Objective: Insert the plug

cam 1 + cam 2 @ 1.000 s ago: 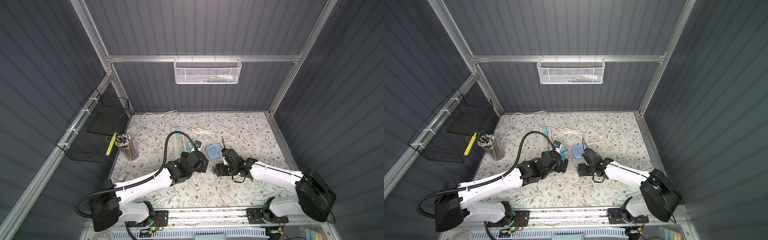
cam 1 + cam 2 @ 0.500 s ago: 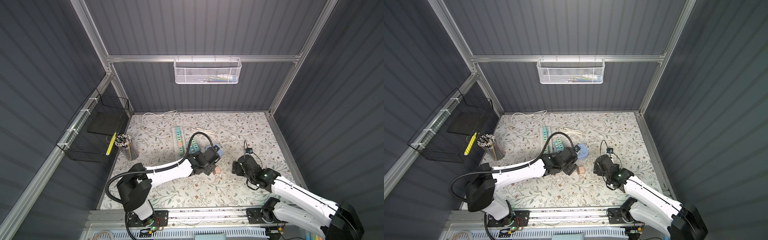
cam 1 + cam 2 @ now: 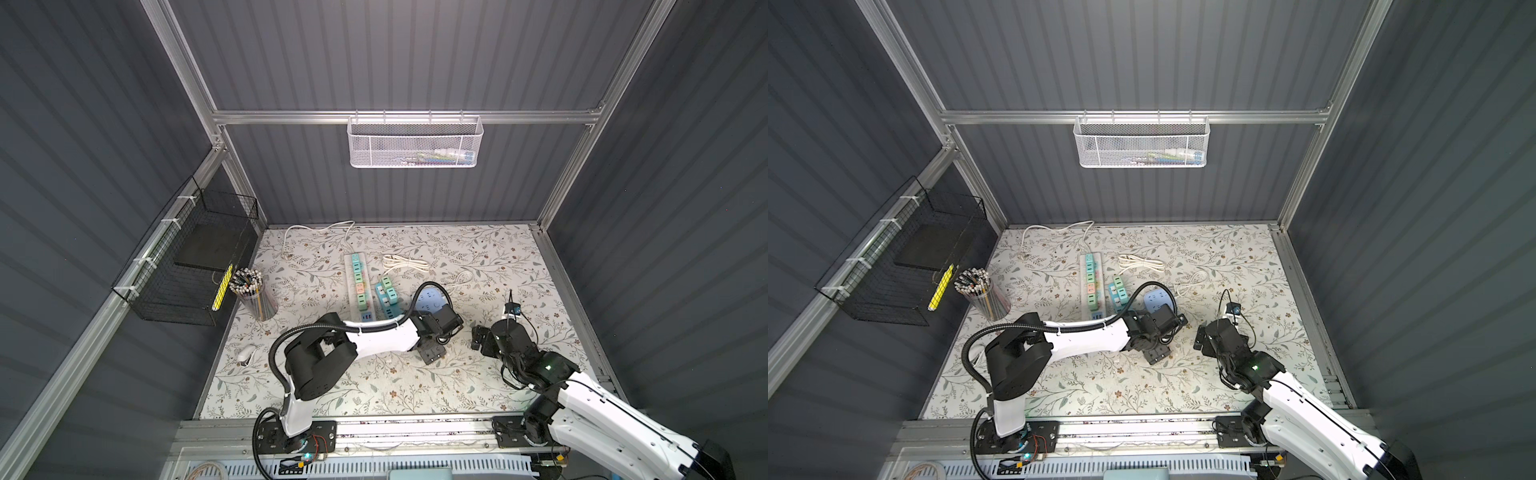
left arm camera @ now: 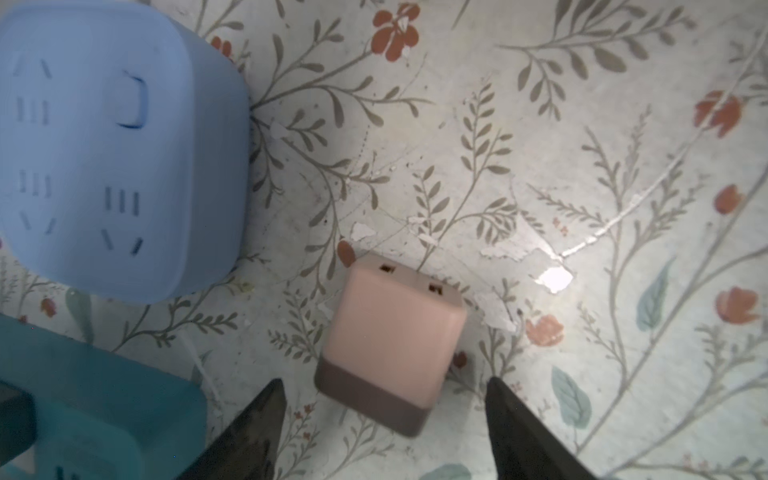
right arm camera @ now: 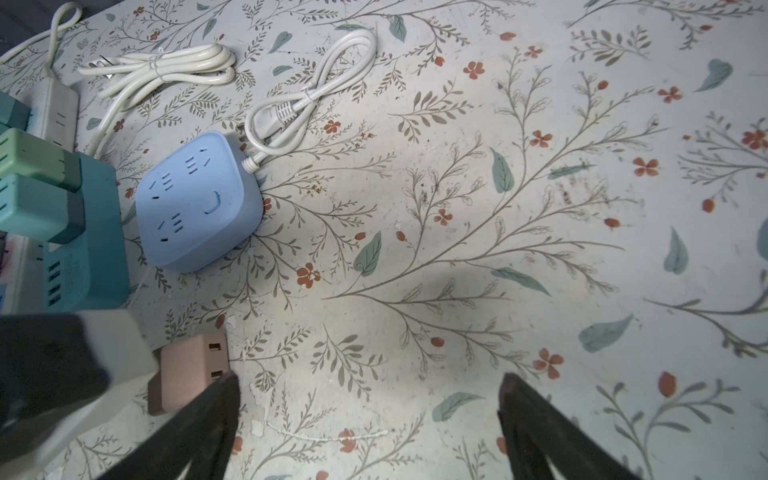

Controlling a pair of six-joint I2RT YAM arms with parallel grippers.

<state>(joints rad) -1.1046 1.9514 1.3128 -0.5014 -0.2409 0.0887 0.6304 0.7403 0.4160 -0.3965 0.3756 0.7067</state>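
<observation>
Now my open left claw (image 4: 384, 379) straddles the plug (image 4: 392, 328) to pinch it; my right claw (image 5: 370, 374) hangs open, clear.

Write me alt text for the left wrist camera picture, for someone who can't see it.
A pink cube plug lies on the floral table cover, its darker end between the two dark fingers of the open left gripper, neither touching it. A light blue socket cube and the corner of a teal power strip lie nearby.

The left arm (image 3: 374, 336) reaches low across the middle, left gripper (image 4: 384, 379) pointing down, jaws partly apart. The right gripper (image 5: 370, 378), near its right side, tilts downward, jaws wide.
</observation>
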